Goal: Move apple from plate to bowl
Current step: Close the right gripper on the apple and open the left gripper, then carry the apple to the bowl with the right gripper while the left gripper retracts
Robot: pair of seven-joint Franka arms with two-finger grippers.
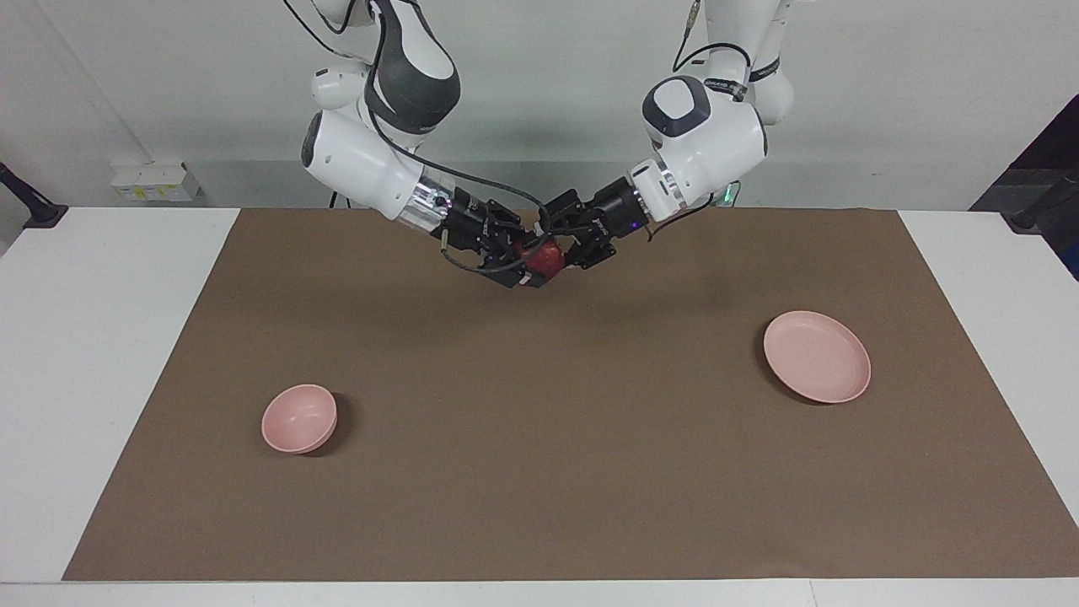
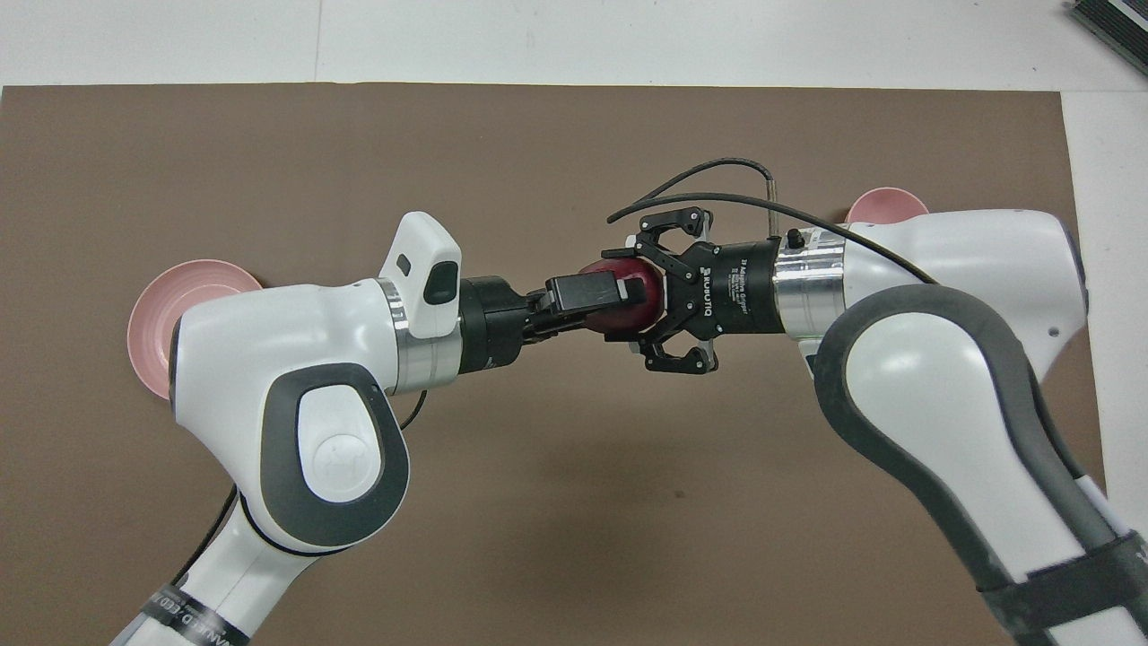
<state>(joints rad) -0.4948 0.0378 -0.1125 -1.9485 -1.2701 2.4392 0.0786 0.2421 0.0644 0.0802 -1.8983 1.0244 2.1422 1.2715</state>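
Note:
The dark-red apple (image 1: 546, 260) (image 2: 619, 321) hangs in the air over the middle of the brown mat, between both grippers. My right gripper (image 1: 529, 268) (image 2: 635, 299) is shut on it, fingertips pressed to its sides and links splayed. My left gripper (image 1: 556, 251) (image 2: 623, 294) reaches in from the other end and still straddles the apple. The flat pink plate (image 1: 816, 356) (image 2: 152, 314) lies bare toward the left arm's end. The small pink bowl (image 1: 298, 418) (image 2: 883, 205) sits toward the right arm's end, mostly hidden by the right arm in the overhead view.
A brown mat (image 1: 539, 438) covers most of the white table (image 1: 101, 354). Both arms slant down from the robots' end and meet above the mat's middle. Nothing else lies on the mat.

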